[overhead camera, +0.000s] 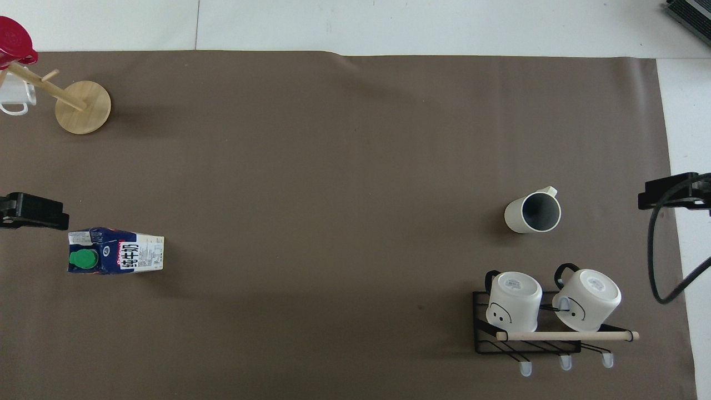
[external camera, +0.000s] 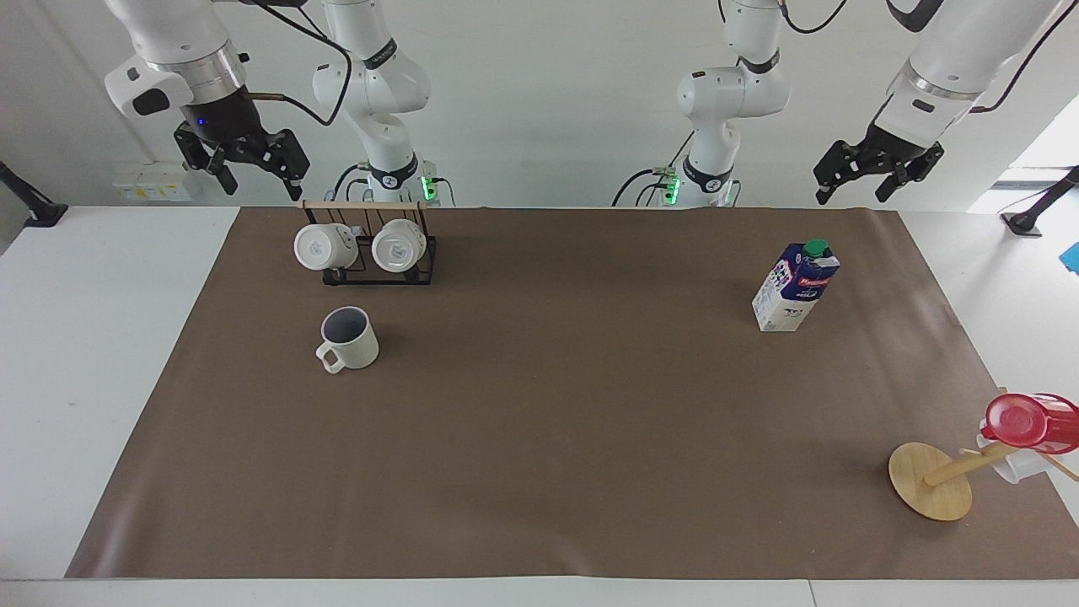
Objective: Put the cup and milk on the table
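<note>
White wall up top, and the table with its brown mat spreads wide below. The cup stands upright on the mat toward the right arm's end, just farther from the robots than the black rack with two white mugs. The milk stands upright toward the left arm's end. Right gripper and left gripper hang high, fingers spread, holding nothing. Both items are down: the job is only starting.
</note>
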`<state>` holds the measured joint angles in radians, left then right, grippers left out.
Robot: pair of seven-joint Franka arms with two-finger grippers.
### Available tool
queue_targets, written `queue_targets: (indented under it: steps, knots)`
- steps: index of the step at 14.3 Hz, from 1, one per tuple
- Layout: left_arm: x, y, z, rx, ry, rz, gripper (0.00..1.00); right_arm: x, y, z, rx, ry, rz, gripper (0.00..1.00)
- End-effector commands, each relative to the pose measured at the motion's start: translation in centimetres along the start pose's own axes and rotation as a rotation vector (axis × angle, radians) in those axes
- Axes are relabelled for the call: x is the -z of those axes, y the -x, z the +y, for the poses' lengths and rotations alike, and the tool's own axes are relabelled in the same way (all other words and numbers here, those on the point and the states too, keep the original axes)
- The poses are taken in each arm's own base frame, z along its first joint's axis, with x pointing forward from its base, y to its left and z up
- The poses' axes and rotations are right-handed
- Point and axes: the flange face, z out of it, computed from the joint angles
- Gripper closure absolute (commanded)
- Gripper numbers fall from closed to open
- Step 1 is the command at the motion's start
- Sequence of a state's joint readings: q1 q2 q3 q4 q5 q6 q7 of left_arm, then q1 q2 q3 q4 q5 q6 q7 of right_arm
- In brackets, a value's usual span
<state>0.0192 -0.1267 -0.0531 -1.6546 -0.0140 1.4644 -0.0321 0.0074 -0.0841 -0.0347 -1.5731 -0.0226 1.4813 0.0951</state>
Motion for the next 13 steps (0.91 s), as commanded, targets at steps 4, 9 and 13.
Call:
queue_targets:
  steps: [4, 9, 13]
  knots:
    - [0.4, 0.5, 0.0, 0.002, 0.008, -0.003, 0.00, -0.4, 0.9, 0.1, 0.003, -0.009, -0.015, 0.00]
    - [0.3, 0.5, -0.1, 0.004, 0.009, -0.003, 0.00, -1.9, 0.1, -0.1, -0.075, -0.012, 0.012, 0.00]
    - [0.3, 0.5, 0.0, 0.002, 0.008, -0.004, 0.00, -7.7, -1.3, -3.2, -0.058, -0.017, 0.038, 0.00]
